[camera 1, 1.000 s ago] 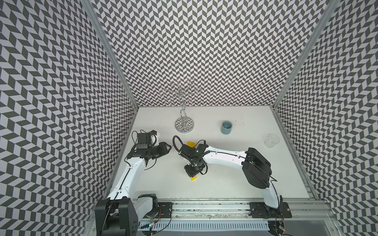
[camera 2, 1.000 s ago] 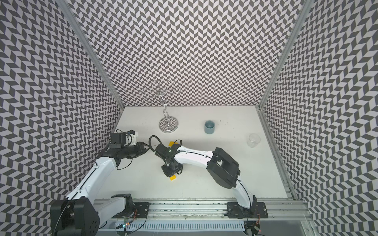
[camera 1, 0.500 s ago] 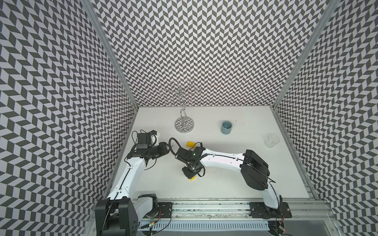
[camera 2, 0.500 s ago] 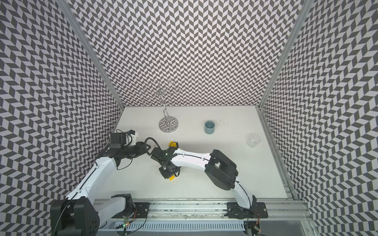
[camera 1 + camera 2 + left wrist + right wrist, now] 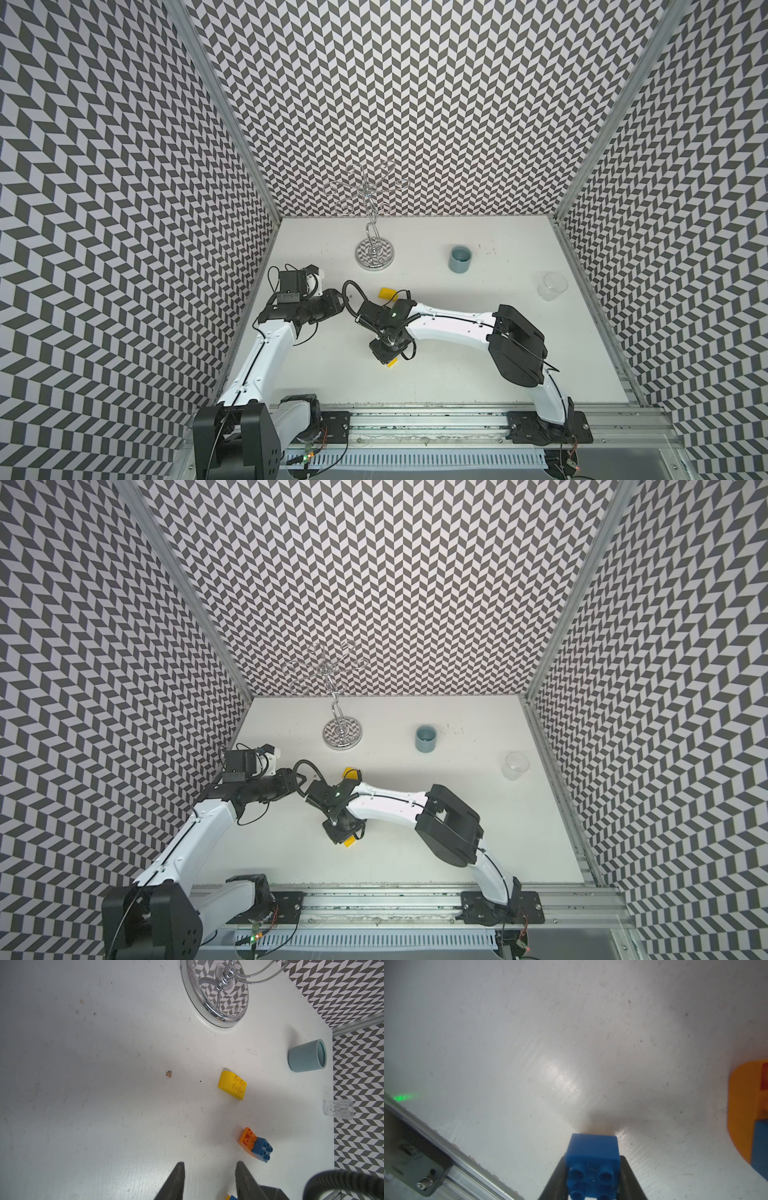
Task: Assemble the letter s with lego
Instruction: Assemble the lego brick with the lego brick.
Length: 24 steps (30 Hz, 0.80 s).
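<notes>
Right gripper [image 5: 591, 1160]: clamped on blue brick [image 5: 592, 1147], low over table [image 5: 529, 1043]; yellow piece [image 5: 390, 364] beneath, joint unclear. Left gripper [image 5: 209, 1164]: fingers apart, empty. Joined: orange brick [image 5: 246, 1139] with second blue brick [image 5: 262, 1149]. Loose nearby: yellow brick [image 5: 232, 1085]. Letter s: judged under half built; held blue and loose yellow left to join

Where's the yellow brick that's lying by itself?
In both top views the lone yellow brick lies on the table between the chrome stand and the right arm.

White-shelled arms [image 5: 270, 353] have black joints [image 5: 517, 353] and ribbed black cables [image 5: 342, 1177].
</notes>
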### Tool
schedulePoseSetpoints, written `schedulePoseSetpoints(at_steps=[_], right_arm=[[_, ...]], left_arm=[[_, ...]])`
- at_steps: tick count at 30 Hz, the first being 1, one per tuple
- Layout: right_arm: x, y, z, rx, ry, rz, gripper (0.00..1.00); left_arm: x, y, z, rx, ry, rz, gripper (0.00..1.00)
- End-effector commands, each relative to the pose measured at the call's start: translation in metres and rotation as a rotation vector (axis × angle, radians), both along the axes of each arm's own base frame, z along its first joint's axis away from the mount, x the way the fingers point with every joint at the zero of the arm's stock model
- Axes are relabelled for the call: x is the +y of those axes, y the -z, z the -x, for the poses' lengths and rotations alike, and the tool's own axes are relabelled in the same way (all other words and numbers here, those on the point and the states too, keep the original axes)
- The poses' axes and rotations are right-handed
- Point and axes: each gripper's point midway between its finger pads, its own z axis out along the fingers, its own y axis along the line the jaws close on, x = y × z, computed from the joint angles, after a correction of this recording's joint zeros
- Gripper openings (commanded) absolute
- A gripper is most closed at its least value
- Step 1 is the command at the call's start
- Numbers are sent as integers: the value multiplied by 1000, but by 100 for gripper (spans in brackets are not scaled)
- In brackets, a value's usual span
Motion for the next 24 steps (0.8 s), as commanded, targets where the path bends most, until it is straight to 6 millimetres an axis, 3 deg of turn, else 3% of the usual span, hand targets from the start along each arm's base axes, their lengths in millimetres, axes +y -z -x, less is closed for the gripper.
schedulePoseSetpoints(at_steps=[1,5,12,20,24], right_arm=[[-36,63,9,26,-15,204,12],[-31,60,9,30,-30,183,12],[-34,72,27,141,-62,187,11],[-48,71,14,68,-81,265,10],[-46,58,4,17,-54,244,9]], left_arm=[[1,-2,0,-16,6,-3,43],[0,-1,0,-14,8,-1,43],[-1,-1,0,-14,11,-1,43],[-1,1,0,-10,11,1,43],[-1,1,0,-7,13,3,43]])
